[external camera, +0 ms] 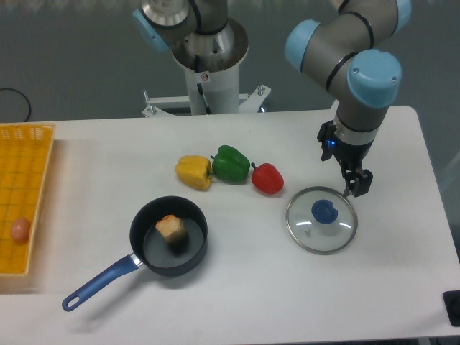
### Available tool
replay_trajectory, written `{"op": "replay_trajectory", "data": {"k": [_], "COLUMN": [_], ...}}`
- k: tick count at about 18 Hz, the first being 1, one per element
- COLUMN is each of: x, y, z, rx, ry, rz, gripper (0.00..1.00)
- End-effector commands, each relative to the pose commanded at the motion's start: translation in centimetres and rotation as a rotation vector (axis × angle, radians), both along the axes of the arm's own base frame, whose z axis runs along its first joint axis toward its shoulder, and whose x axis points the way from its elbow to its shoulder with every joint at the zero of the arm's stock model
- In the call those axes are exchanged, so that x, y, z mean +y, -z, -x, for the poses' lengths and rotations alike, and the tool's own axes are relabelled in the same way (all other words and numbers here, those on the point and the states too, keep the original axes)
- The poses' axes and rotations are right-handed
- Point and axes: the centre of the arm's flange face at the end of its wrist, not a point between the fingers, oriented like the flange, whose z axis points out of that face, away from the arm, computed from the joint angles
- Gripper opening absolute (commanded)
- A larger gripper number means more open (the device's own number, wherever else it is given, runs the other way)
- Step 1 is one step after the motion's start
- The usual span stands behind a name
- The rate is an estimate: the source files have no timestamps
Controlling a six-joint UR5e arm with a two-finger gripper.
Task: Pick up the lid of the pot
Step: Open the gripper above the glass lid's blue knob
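while agape, claw [342, 175] (seemingly) near lid [324, 213]

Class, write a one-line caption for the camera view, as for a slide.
Open gripper near the clear lid with its blue knob, a black pan across the table.

White table [251, 287] — peppers [231, 164], black pan [164, 260], clear lid [320, 231]

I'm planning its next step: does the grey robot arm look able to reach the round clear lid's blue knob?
Probably yes: the black two-finger tool hangs open near the lid, and nothing visible covers the knob.
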Motion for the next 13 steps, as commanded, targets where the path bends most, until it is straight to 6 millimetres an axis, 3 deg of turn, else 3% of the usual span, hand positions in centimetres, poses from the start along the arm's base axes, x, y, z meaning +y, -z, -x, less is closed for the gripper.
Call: {"op": "replay_trajectory", "data": {"k": [5, 8, 13], "x": [-0.2, -1.4, -3.2], "y": [0.8, 1.9, 0.8], "z": [-0.3, -0.7, -1.0], "rx": [-0.013, -0.042, -0.022], "ry": [-0.002, -0.024, -0.066], "rz": [0.009, -0.011, 0.000], "gripper": [1.00, 1.00, 1.00]}}
